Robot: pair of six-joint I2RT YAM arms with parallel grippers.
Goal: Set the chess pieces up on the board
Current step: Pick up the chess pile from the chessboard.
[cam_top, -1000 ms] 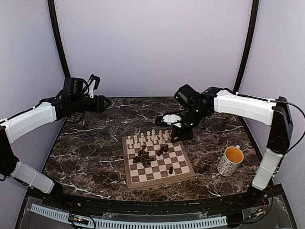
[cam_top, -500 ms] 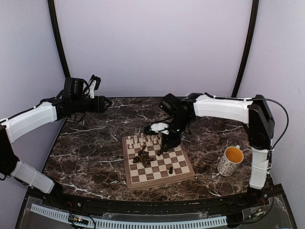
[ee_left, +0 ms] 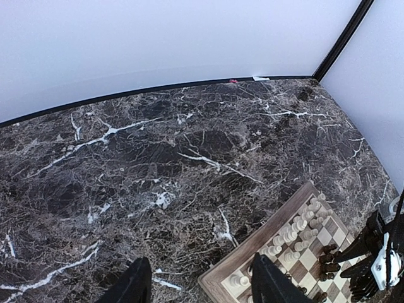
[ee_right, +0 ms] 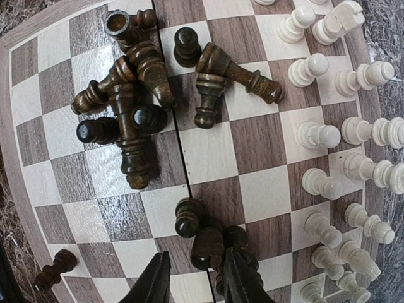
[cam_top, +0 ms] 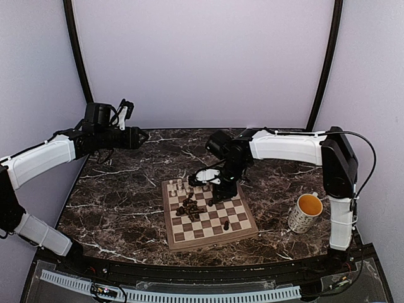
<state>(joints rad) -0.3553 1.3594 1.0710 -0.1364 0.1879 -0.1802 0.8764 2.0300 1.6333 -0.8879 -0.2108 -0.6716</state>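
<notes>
The board (cam_top: 166,218) lies mid-table, and in the left wrist view its corner (ee_left: 243,260) shows. Cream chess pieces (cam_top: 189,185) stand in rows along its far edge (ee_right: 341,139). Dark chess pieces (cam_top: 189,208) lie tumbled in a heap (ee_right: 136,107) on the middle squares. One dark pawn (cam_top: 226,225) stands alone near the front. My right gripper (ee_right: 196,281) hangs low over the board, open, its fingers straddling a small cluster of dark pieces (ee_right: 208,247). A gap shows on the left side. My left gripper (ee_left: 202,287) is open and empty, held above the table's far left (cam_top: 136,136).
A speckled mug (cam_top: 305,213) with a yellow inside stands on the marble to the right of the board. Pale walls and black frame posts close in the table at the back and sides.
My right arm swung left from the board's far right corner and came down over the dark pieces; its jaws widened, then narrowed. The left arm stayed still.
</notes>
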